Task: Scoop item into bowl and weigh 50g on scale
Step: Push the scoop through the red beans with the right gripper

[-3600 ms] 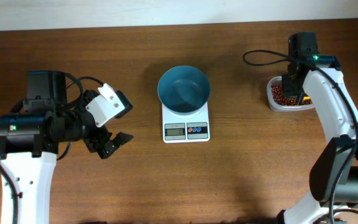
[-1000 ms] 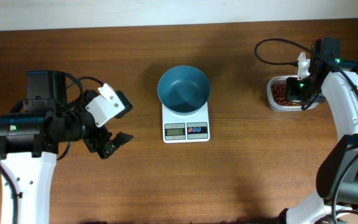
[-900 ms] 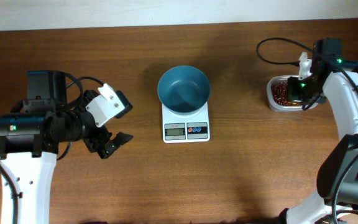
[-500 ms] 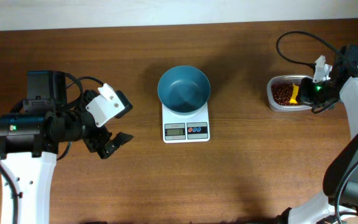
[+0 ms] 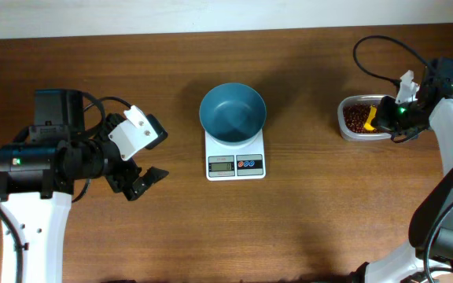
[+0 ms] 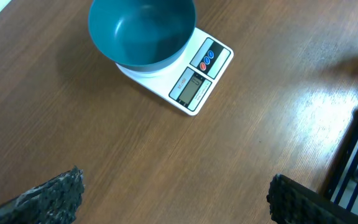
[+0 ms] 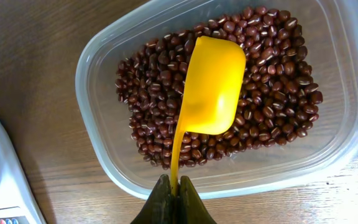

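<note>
1. Noted right gripper [image 7: 173, 198] pinched fully closed on the thin handle of the yellow scoop [image 7: 213, 84], toward the table's [image 5: 329, 228] far right corner.
2. Found scoop cup over the beans [image 7: 272, 81] inside the clear tub [image 7: 344, 134]. Long axis straight out from the jaws: handle nearest, cup farthest. Upper face bare of beans. Cannot tell whether touching the heap.
3. Noted left gripper [image 5: 149, 156] spread wide, holding nothing, near the left edge.
4. Found teal bowl [image 5: 232, 118] seated on the white scale [image 5: 235, 163], mid-table toward the far edge. No beans seen inside.
5. Judged step in hand: loading the scoop. Bowl well apart to the left of the right gripper, hence a leftward carry with cup kept level. Left gripper nearer the bowl, but without the tool.
</note>
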`<control>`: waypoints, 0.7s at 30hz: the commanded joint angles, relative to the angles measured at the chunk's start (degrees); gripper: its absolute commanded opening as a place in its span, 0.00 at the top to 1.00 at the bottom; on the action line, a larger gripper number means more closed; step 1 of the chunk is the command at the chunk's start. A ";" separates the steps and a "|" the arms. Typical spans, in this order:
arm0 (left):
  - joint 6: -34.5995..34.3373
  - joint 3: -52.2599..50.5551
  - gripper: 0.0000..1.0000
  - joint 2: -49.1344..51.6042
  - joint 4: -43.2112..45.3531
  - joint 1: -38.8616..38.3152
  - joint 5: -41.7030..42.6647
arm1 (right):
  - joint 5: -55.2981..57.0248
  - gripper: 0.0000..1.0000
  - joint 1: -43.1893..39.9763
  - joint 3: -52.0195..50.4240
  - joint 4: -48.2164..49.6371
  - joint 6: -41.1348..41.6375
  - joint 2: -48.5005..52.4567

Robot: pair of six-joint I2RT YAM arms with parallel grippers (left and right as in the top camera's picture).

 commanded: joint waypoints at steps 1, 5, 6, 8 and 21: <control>0.70 0.42 0.01 -0.13 -0.04 0.31 1.03 | -3.41 0.96 0.02 -1.46 -0.33 2.47 1.03; 0.70 0.42 0.01 -0.13 -0.04 0.31 1.03 | -4.15 0.96 0.02 -1.46 -1.22 4.00 1.03; 0.70 0.42 0.01 -0.13 -0.07 0.31 1.03 | -4.79 0.96 0.02 -1.46 -1.20 4.02 1.03; 0.70 0.42 0.01 -0.13 -0.04 0.31 1.03 | -5.79 0.96 0.02 -1.46 -1.22 5.81 1.03; 0.70 0.42 0.01 -0.13 -0.04 0.31 1.03 | -5.70 0.96 0.02 -1.46 -1.60 16.00 1.03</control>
